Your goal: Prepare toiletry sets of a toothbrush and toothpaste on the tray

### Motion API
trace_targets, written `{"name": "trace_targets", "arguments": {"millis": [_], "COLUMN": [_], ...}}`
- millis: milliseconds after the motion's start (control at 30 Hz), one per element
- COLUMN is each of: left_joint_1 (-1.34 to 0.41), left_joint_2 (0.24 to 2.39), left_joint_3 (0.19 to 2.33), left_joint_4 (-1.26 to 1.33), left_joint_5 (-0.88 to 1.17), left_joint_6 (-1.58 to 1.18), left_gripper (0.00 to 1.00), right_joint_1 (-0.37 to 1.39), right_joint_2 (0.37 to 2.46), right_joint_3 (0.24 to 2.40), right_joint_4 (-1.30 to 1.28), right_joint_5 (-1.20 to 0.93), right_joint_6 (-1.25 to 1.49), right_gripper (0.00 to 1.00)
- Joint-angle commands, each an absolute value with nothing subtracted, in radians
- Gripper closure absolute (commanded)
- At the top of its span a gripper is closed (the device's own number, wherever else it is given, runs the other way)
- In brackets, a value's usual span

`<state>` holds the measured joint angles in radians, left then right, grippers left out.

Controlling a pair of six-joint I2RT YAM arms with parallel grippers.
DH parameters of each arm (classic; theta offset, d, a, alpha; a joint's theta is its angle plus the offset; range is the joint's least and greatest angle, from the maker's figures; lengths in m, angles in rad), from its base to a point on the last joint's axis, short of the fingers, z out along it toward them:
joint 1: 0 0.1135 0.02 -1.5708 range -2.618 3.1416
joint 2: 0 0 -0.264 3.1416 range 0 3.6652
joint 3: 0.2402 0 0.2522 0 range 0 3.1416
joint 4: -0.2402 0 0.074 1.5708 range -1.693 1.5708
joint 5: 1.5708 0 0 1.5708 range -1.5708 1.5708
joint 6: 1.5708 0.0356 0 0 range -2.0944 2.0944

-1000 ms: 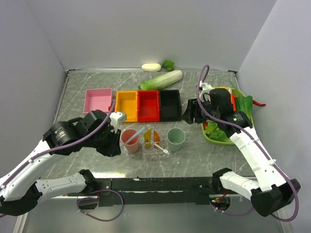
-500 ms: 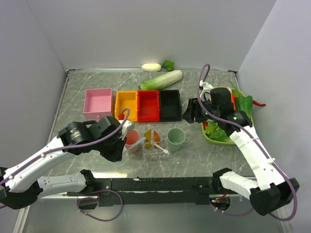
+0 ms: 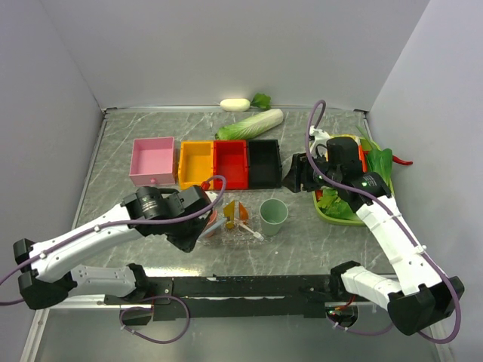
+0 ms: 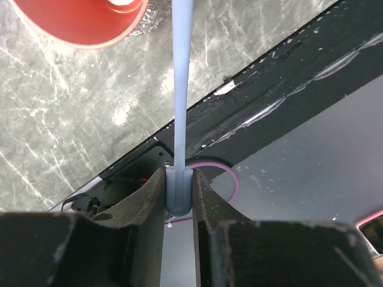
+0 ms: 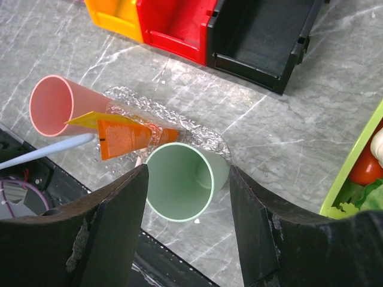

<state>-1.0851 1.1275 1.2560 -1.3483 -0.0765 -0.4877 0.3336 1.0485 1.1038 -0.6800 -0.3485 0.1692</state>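
Observation:
My left gripper (image 3: 202, 226) (image 4: 178, 179) is shut on the butt end of a pale toothbrush (image 4: 181, 84) (image 5: 51, 152), beside the pink cup (image 3: 212, 217) (image 4: 84, 18), which the gripper partly hides in the top view. The clear speckled tray (image 3: 237, 240) (image 5: 179, 122) holds a yellow toothpaste (image 3: 229, 211) (image 5: 90, 119), an orange toothpaste (image 3: 242, 212) (image 5: 125, 139) and a second toothbrush (image 3: 250, 230). My right gripper (image 3: 296, 175) (image 5: 187, 170) hangs open and empty, high above the green cup (image 3: 273, 215) (image 5: 179, 182).
Pink (image 3: 152, 160), orange (image 3: 198, 162), red (image 3: 231, 162) and black (image 3: 265, 162) bins stand in a row behind the tray. A cabbage (image 3: 253, 124) and a white radish (image 3: 235, 105) lie at the back. A green vegetable tray (image 3: 343, 205) sits at the right. A black rail (image 3: 241, 286) runs along the near edge.
My left arm has swung right and nearer, carrying the toothbrush a little way across the pink cup by the tray. The right arm has not moved.

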Motion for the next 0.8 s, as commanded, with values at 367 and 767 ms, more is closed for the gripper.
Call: {"name": "trace_targets", "arguments": {"millis": [367,767], "left_joint_1": [-1.126,-1.140], "left_joint_2": [1.224,1.258], "left_joint_3": [1.287,1.318], "left_joint_4": [-1.367,-1.370], "left_joint_5": [-0.117,-0.137], "left_joint_6": [-0.479,-0.479], "left_gripper": [0.99,0.99], "right_joint_1": [0.325,0.324], "right_joint_2": [1.012,1.003], "right_joint_3": [1.083,1.072], "right_joint_4": [-0.627,-0.620], "right_joint_5": [-0.393,-0.397], "right_joint_6": [0.158,0.158], "right_gripper": [0.36,0.36]}}
